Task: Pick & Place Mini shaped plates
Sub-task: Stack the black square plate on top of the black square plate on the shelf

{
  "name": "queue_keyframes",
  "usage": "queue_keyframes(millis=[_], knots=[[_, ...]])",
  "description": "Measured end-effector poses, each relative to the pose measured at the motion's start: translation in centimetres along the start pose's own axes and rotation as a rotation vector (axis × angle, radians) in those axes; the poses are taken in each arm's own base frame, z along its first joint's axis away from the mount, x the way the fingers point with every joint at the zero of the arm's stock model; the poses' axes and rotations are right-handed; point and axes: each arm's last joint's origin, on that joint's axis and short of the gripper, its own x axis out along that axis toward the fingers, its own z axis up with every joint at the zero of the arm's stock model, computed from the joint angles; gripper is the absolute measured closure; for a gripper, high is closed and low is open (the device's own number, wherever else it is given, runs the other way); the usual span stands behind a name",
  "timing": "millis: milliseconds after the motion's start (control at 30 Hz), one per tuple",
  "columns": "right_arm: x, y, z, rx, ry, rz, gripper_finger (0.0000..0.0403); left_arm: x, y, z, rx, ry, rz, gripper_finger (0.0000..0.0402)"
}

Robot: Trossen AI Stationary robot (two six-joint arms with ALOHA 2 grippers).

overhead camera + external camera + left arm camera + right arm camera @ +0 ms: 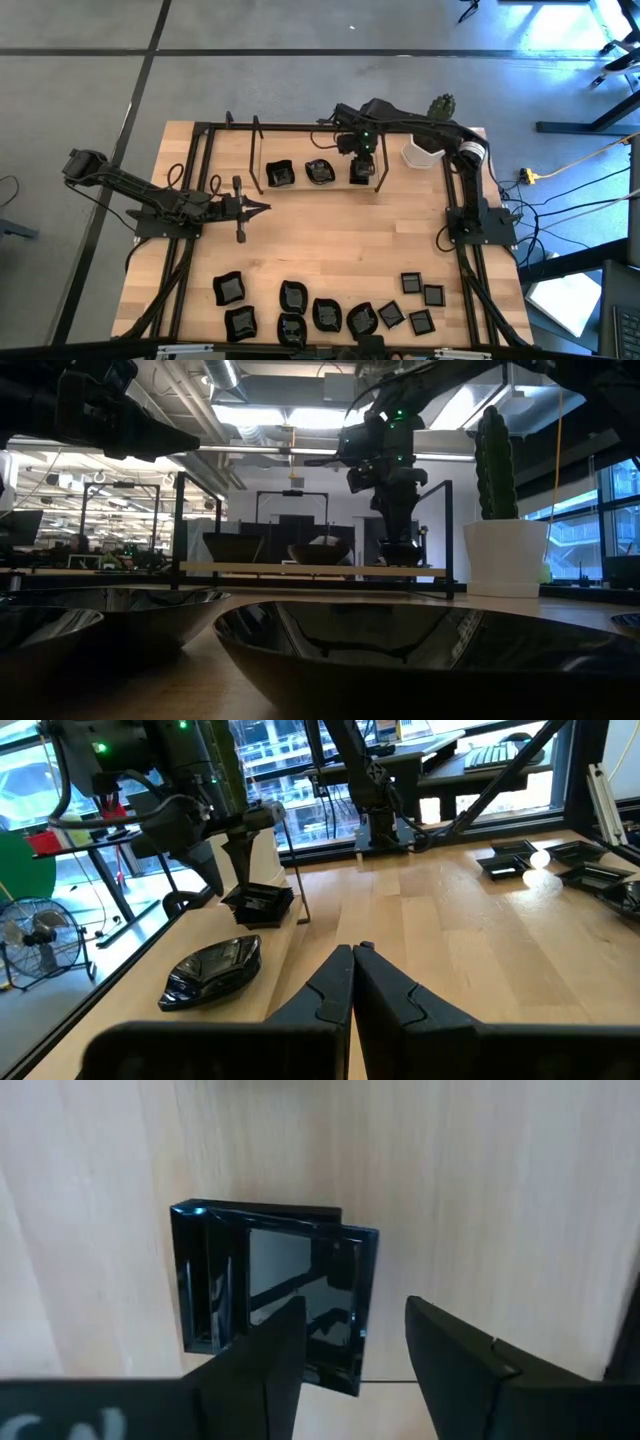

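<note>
Four small glossy black plates lie in a row at the table's far side: a wavy one (280, 174), a rounded one (320, 172) and two stacked square ones (361, 177). My right gripper (362, 166) hangs open over the square plates (280, 1270), pointing down. Several more black plates (325, 315) lie along the near edge. My left gripper (262, 207) is shut and hovers over bare wood left of the middle. In its wrist view, the left gripper (353, 952) points across bare wood. My right gripper comes at the square plates from above, pointing down. One finger (265, 1365) stands over the top plate's inside and the other (450, 1370) outside its wall (358, 1295). Whether either finger touches a plate, I cannot tell.
A black metal frame (200, 160) runs along the table's left, far and right sides, with upright posts (258, 150) near the far plates. A white pot with a green cactus (505, 555) stands at the far right corner. Bare wood lies in the table's middle.
</note>
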Motion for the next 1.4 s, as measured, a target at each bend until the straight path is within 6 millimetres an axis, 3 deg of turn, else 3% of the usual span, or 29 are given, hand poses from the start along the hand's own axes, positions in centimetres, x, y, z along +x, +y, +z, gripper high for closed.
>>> queue_keyframes(millis=[500, 967, 1400], knots=[[0.24, 0.02, 0.02, 0.019, 0.007, 0.013, 0.0235, 0.00, 0.00, 0.00, 0.000, 0.000, 0.001, 0.0396], [0.24, 0.02, 0.03, 0.026, 0.006, 0.012, 0.0312, 0.00, 0.00, 0.00, 0.000, 0.000, 0.001, 0.0396], [0.24, -0.06, 0.02, 0.027, 0.015, -0.010, 0.0326, 0.00, 0.00, 0.00, 0.000, 0.000, 0.001, 0.0395]])
